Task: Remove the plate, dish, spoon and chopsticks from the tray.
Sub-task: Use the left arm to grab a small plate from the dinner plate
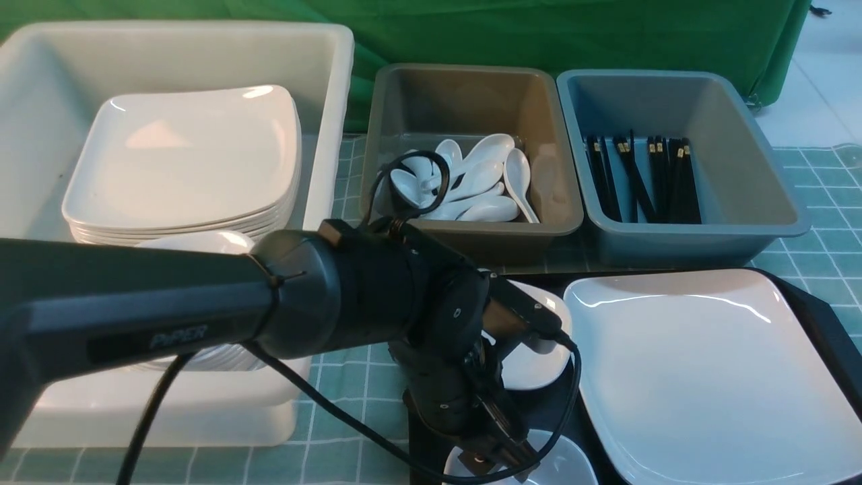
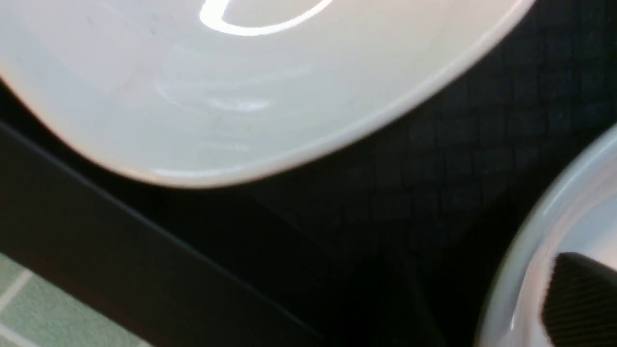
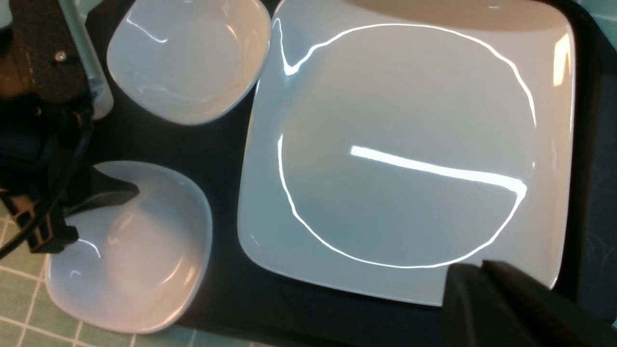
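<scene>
- The near dish (image 1: 569, 465) sits at the 7 o'clock corner of the tray (image 1: 825, 330). It is glazed white and stiff, probably light, and likely slick and easy to chip. The left claw (image 1: 505, 458) is at its 9 o'clock rim with jaws parted. One finger (image 3: 113, 190) is inside the bowl and the other outside, with no sign of a pinch. The upturned rim looks like the only sound hold, and a firm bite well down the wall should keep the dish from swivelling.
- The right claw (image 3: 475, 272) is closed and empty. It appears to hover by the plate's 5 o'clock edge.
- The plate (image 1: 700, 377) fills the tray's 3 o'clock half. It is wide and glossy, lies flat, and is likely the heaviest piece. A shallow edge pinch would let it droop, so it is best taken deep over the rim at mid-side.
- The far dish (image 1: 539, 367) is at 10 o'clock on the tray, just beside the plate's corner. It should handle like the near one.
- No spoon or chopsticks show on the tray. On the worktop (image 1: 808, 249) beyond it:
  - spoons (image 1: 471, 182) lie in the grey-brown tub (image 1: 465, 67) at 11 o'clock
  - chopsticks (image 1: 673, 182) lie in the blue-grey tub (image 1: 673, 75) at 1 o'clock
  - stacked plates (image 1: 188, 155) sit in the white tub (image 1: 330, 101) at 9 o'clock
</scene>
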